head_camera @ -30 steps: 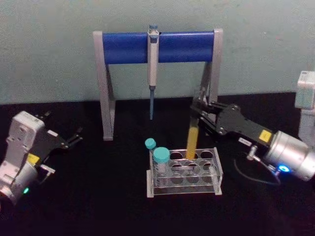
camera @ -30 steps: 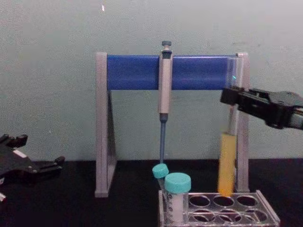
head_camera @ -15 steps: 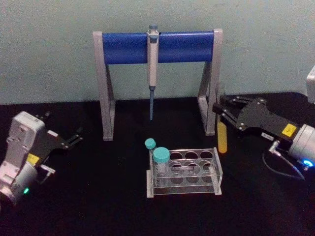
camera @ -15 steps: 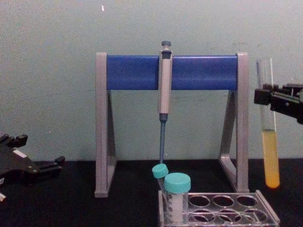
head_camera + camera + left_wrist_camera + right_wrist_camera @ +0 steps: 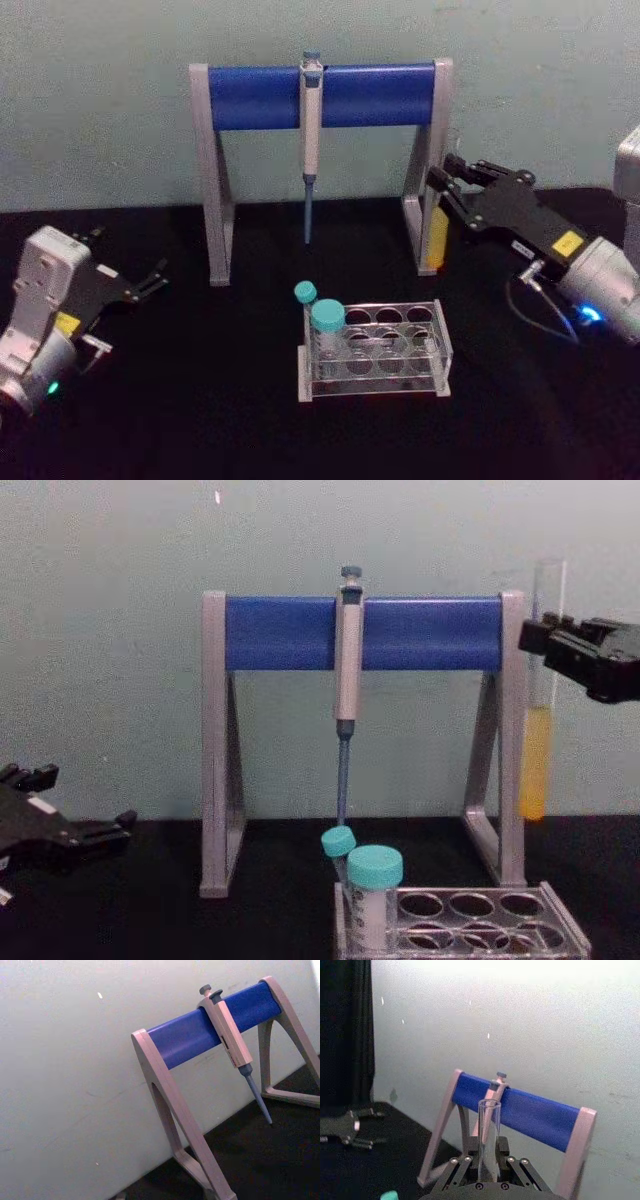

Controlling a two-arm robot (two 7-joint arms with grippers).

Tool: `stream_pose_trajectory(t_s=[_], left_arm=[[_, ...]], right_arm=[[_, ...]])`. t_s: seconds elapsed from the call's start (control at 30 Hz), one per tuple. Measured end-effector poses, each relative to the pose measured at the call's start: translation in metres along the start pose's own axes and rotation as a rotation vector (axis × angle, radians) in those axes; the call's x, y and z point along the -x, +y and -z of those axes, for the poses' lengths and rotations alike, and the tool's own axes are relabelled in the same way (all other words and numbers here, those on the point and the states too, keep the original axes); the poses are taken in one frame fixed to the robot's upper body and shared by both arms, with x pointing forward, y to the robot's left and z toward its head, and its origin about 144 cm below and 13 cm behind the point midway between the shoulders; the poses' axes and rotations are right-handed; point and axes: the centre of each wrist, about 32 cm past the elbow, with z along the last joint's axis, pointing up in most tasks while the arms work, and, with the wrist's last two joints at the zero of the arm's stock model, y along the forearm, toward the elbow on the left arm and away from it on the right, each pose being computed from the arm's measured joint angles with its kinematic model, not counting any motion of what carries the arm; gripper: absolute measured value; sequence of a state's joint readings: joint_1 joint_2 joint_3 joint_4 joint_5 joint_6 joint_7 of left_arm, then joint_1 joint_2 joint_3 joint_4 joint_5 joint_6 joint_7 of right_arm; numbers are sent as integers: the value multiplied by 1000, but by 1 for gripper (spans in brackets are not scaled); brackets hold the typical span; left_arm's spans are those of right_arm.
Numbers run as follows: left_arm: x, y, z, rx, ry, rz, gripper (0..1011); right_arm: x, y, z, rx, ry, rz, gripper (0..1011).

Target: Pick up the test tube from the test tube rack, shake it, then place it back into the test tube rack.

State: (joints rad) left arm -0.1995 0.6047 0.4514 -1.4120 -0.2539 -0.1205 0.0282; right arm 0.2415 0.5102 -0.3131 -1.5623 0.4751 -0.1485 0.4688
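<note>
The test tube (image 5: 437, 238), clear glass with yellow liquid in its lower part, hangs upright in the air beside the pipette stand's right leg. My right gripper (image 5: 447, 185) is shut on its upper part. From the chest the test tube (image 5: 537, 750) hangs well above the table, held by the right gripper (image 5: 546, 640). The right wrist view shows the test tube's open top (image 5: 488, 1132) rising between the fingers (image 5: 461, 1172). The clear test tube rack (image 5: 441, 347) (image 5: 562, 922) stands on the black table, below and left of the tube. My left gripper (image 5: 150, 272) (image 5: 95, 830) rests open at the far left.
A blue-and-grey pipette stand (image 5: 320, 95) (image 5: 285, 632) (image 5: 200, 1035) with a hanging pipette (image 5: 310, 140) stands behind the rack, close to the held tube. Two teal-capped tubes (image 5: 327, 318) (image 5: 375, 868) sit in the rack's left end. A pale wall closes the back.
The right gripper lifted the test tube out of the rack and swung it right. It has since raised it and brought it back beside the stand's right leg. The left arm stayed still.
</note>
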Motion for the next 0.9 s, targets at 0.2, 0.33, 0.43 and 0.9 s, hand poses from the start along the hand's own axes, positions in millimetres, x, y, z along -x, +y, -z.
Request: stream_pose_trajectory(t_s=[0.2,0.33,0.43,0.9], left_arm=[[0,0,0,0,0,0,1001],[0,0,0,0,0,0,1001],[0,0,0,0,0,0,1001],[0,0,0,0,0,0,1001]], right_arm=[[2,11,11,-66,76,-23,229],[3,18,15,-100,132,-67,229],[4,20,17,-110,155,-98,229],[-6,11,8,-76,235,-301,229]])
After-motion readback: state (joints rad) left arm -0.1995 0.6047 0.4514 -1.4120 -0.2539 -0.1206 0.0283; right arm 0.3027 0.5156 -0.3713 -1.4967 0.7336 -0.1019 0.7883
